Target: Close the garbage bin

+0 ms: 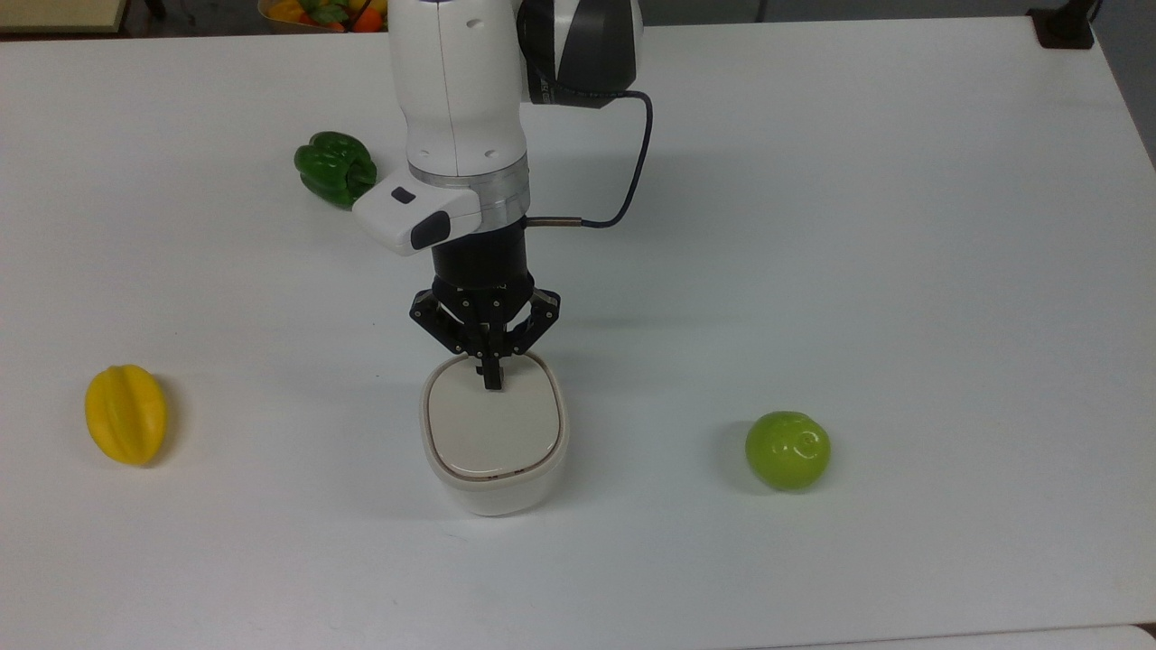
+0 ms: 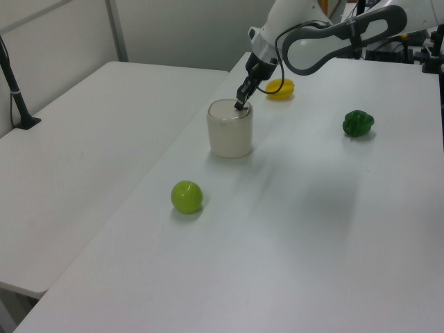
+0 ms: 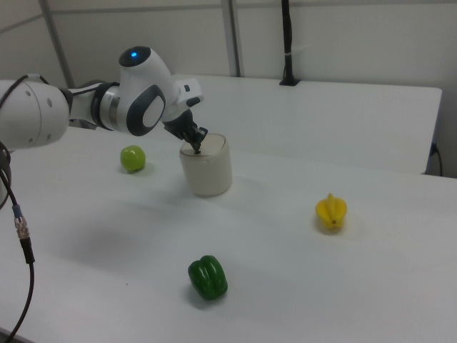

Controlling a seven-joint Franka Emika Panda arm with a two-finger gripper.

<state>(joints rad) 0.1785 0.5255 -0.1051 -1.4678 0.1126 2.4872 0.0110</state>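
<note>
The garbage bin is a small cream-white tub near the table's middle, its beige lid lying flat on the rim. My gripper points down at a slant with its black fingers shut together, the tips pressing on the lid's edge nearest the arm. Nothing is held between the fingers.
A yellow starfruit lies at the top view's left, a green apple at the top view's right, and a green bell pepper behind the arm. A bowl of fruit sits beyond the table's far edge.
</note>
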